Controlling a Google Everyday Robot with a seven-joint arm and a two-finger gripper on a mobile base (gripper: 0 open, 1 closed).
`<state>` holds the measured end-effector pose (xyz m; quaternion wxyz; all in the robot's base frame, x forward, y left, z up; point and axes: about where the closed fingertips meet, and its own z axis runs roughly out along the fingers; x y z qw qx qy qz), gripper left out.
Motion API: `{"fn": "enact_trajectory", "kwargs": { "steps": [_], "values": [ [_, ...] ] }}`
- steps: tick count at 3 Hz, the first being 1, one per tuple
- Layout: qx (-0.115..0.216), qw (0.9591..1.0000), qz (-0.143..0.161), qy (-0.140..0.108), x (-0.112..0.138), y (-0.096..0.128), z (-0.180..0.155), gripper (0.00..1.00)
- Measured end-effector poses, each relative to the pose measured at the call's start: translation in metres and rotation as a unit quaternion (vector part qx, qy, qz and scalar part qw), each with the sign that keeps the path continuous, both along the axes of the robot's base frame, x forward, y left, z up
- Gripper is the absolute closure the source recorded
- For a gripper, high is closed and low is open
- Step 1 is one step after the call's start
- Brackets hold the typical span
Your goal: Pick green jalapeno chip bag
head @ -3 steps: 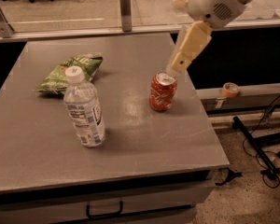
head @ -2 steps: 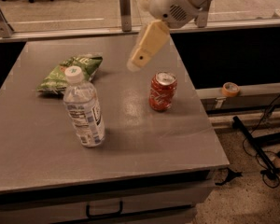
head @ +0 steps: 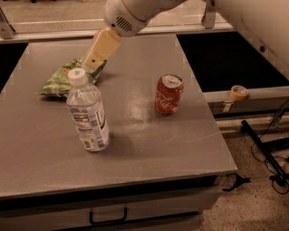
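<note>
The green jalapeno chip bag [head: 55, 83] is lying flat at the far left of the desk [head: 149, 148], at about ten o'clock from the water bottle [head: 88, 114] standing upright near it. The tool [head: 93, 61] is hanging over the bag's right end, reaching in from one o'clock; I cannot tell how far open it is or whether it is touching the bag. The soda can [head: 168, 94] is standing upright at two o'clock from the bottle, well apart. An orange tape roll [head: 238, 91] is sitting beyond the desk's right edge
</note>
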<state>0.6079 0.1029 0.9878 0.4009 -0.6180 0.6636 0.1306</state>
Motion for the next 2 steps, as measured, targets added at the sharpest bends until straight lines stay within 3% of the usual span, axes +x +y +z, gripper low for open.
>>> {"fn": "enact_trajectory", "kwargs": {
  "steps": [1,2],
  "values": [
    [-0.019,0.9995,-0.025,0.007,0.0147,0.0225,-0.0190,0.00],
    [-0.021,0.9994,-0.028,0.008,0.0150,0.0261,-0.0196,0.00]
  ]
}}
